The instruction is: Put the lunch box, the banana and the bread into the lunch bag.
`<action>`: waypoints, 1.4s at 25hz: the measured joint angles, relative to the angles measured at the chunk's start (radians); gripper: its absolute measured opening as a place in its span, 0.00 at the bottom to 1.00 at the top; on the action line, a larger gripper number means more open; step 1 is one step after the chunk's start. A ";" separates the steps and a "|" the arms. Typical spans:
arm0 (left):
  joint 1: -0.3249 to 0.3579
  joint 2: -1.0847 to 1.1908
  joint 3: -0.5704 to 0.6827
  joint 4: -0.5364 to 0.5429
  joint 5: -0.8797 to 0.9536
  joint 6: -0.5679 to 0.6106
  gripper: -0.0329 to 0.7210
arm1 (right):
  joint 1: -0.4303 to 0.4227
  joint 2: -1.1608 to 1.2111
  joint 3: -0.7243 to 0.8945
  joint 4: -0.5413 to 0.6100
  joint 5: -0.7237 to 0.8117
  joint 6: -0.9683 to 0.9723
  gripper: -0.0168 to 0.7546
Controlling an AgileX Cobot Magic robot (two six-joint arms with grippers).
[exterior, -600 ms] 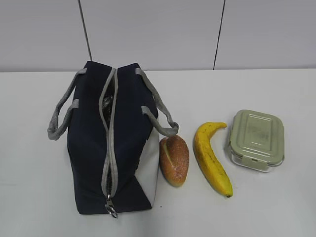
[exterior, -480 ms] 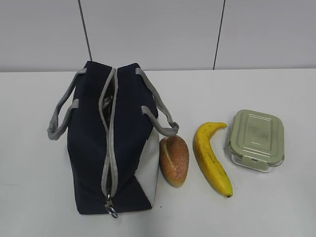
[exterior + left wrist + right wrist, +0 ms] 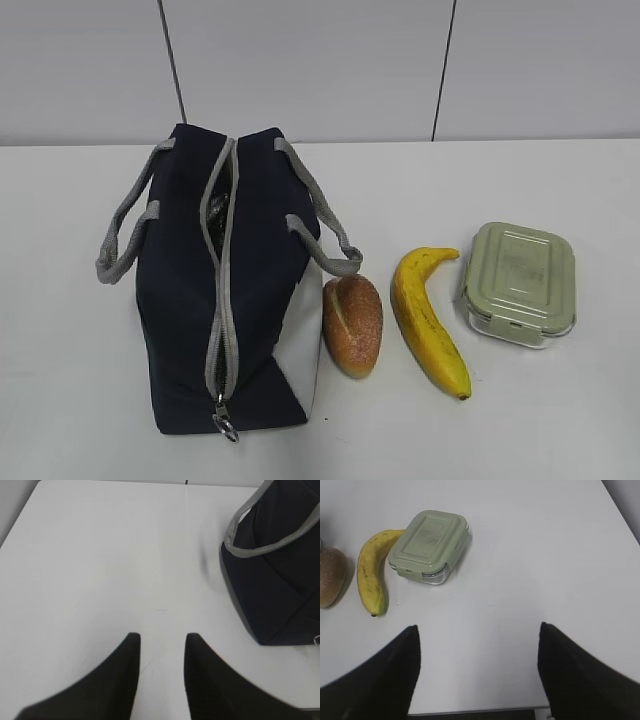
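The navy lunch bag stands left of centre on the white table, its grey zipper undone with the pull at the near end. Right of it lie the bread, the banana and the sage-lidded lunch box, side by side. Neither arm shows in the exterior view. My left gripper is open over bare table, the lunch bag to its right. My right gripper is wide open near the table's front edge, with the lunch box, banana and bread ahead and left.
A grey panelled wall rises behind the table. The bag's grey handles droop to both sides. The table's front edge lies just under the right gripper. White tabletop stretches left of the bag.
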 joint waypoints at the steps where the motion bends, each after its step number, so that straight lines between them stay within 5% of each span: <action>1: 0.000 0.000 0.000 0.000 0.000 0.000 0.35 | 0.000 0.000 0.000 0.000 0.000 0.000 0.73; 15: 0.000 0.185 -0.047 -0.075 -0.011 0.000 0.37 | 0.000 0.000 0.000 0.000 0.000 0.000 0.73; 28: -0.012 0.665 -0.292 -0.174 -0.002 0.000 0.55 | 0.000 0.000 0.000 0.000 0.000 0.000 0.73; 35: -0.012 0.926 -0.433 -0.291 -0.002 0.000 0.56 | 0.000 0.000 0.000 0.000 0.000 0.000 0.73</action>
